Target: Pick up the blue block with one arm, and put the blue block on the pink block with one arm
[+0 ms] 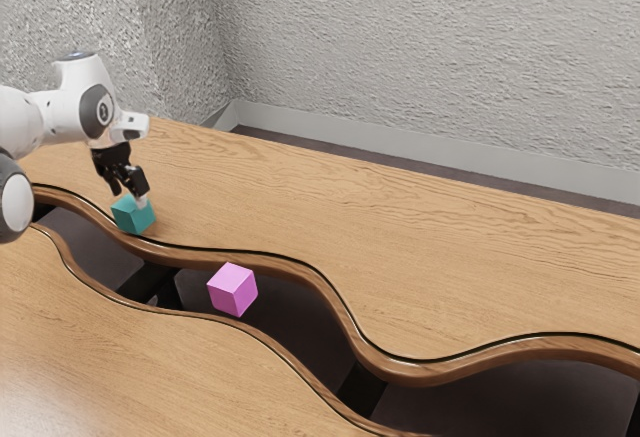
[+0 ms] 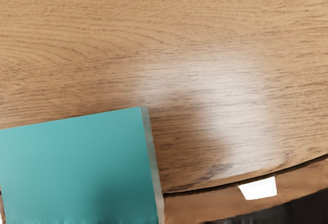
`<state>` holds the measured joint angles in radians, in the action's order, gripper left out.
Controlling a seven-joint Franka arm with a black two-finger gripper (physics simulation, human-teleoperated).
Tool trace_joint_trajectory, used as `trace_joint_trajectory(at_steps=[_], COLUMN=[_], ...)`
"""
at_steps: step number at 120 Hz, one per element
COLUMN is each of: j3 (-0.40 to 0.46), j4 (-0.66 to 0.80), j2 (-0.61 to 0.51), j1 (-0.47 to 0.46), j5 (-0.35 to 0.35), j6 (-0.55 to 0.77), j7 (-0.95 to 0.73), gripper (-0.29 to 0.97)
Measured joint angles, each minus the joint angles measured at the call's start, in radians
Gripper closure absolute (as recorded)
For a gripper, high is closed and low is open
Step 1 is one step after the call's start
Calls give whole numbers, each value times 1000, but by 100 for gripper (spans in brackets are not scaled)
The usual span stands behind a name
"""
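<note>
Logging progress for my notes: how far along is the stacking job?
Done: the approach; the end effector sits right above the teal block. In hand: the grasp, with the block seemingly on the table. Left: lifting it and setting it on the pink block, which has nothing on it.

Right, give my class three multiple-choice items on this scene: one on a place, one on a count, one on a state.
1. In the exterior view, where is the pink block relative to the teal block?
A. To its right and nearer the camera
B. To its left
C. Behind it, against the wall

2. How many blocks are there?
A. One
B. Two
C. Four

3. How far along is the stacking?
A. Teal sits on pink
B. Pink sits on teal
C. Not stacked; the blocks are apart

Answers:
1. A, since pink appears right of and lower than teal.
2. B, since there is one teal and one pink.
3. C, since teal is just under the gripper, with a clear gap between it and pink.
</note>
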<state>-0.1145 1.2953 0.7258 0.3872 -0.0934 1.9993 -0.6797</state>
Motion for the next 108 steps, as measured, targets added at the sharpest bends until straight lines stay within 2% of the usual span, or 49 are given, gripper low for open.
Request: trace_joint_trajectory(at_steps=[74, 108], j3=[-24, -24], j4=[-230, -260], j2=[154, 185], j1=[0, 7], j5=[1, -2], j6=[-113, -132], j7=[16, 12], gripper=[0, 0])
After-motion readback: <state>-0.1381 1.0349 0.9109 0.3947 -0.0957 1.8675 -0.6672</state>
